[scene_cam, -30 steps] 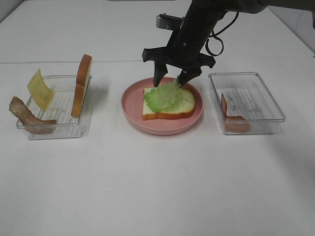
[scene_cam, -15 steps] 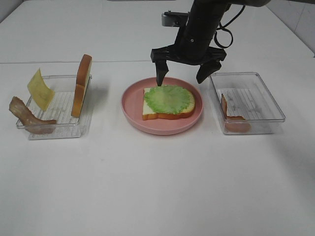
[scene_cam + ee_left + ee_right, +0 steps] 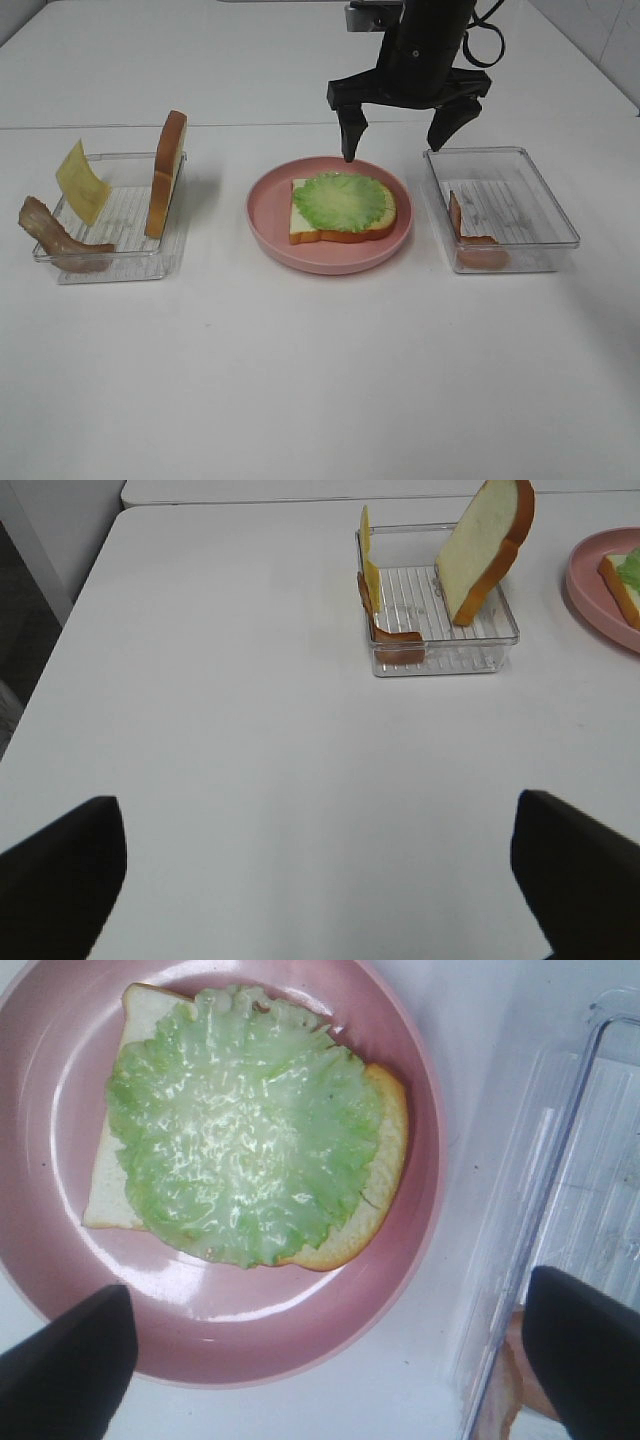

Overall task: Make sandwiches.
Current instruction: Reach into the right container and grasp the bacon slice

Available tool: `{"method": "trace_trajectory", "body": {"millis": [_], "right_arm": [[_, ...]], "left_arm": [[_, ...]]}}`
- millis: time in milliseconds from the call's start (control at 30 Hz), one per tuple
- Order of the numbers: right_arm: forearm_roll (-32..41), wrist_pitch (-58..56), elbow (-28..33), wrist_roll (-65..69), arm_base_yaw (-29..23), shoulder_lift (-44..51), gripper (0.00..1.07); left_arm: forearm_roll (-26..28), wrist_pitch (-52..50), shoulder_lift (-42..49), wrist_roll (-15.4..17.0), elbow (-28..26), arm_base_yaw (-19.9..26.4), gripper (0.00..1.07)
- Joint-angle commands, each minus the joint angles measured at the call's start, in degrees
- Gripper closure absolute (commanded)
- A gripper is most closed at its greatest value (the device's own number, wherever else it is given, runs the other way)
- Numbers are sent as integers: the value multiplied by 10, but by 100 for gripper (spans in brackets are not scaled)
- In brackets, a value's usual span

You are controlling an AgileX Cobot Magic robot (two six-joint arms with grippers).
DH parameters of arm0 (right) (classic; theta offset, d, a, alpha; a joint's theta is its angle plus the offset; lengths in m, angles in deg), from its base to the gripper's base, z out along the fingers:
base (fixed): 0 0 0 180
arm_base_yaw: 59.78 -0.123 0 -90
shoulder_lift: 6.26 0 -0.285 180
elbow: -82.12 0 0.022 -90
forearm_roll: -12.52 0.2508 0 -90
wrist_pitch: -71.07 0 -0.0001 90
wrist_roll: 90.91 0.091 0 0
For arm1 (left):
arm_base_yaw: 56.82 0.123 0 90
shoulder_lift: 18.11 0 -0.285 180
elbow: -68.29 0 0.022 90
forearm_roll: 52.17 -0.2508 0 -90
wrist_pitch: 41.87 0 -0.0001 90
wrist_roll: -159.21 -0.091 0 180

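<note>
Tabletop: the white tabletop (image 3: 300, 380) carries a plate at its middle and one tray toward each side edge. None of these has shifted in the last second.
Right claw: my black right gripper (image 3: 393, 150) has let go and lifted. A second ago its fingers were pinched on the leaf. Now they stand wide apart and empty above the plate's far rim, nearer the right-hand tray.
Left claw: my left gripper (image 3: 320, 875) hangs toward the tabletop's left edge with its fingers spread wide, holding nothing, well apart from its tray.
Trays: the clear plastic rectangular left tray (image 3: 120, 265) holds an upright white bread slice with orange-brown crust (image 3: 166, 175). A yellow cheese square (image 3: 80, 180) leans at its outer wall, and a brown-red bacon strip (image 3: 55, 240) is draped over its outer near corner. The matching right tray (image 3: 560, 215) holds a second bacon strip (image 3: 470, 240) by its inner wall.
Plate: the round pink plate (image 3: 270, 225) has not moved.
Sandwich: the flat bread slice (image 3: 350, 236) lies on the plate. The ruffled green lettuce leaf (image 3: 343, 200) is now spread flat over it, where it was bunched up at the far edge a second ago.
Meaning: I judge the lettuce layer finished. Bacon, cheese and the top slice remain, and the right-tray bacon sits closest to my free claw.
</note>
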Motion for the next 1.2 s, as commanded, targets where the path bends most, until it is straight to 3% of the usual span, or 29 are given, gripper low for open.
{"method": "trace_trajectory", "body": {"millis": [33, 467, 833, 1200], "right_arm": [[-1, -66, 7, 4, 5, 16, 9], [-15, -56, 134, 14, 36, 57, 9], [-27, -7, 187, 18, 37, 54, 9], [-27, 21, 186, 16, 37, 28, 11]], "left_arm": [[-2, -4, 7, -1, 0, -4, 4], [-6, -4, 7, -1, 0, -4, 4], [-6, -4, 7, -1, 0, -4, 4], [-6, -4, 7, -1, 0, -4, 4]]}}
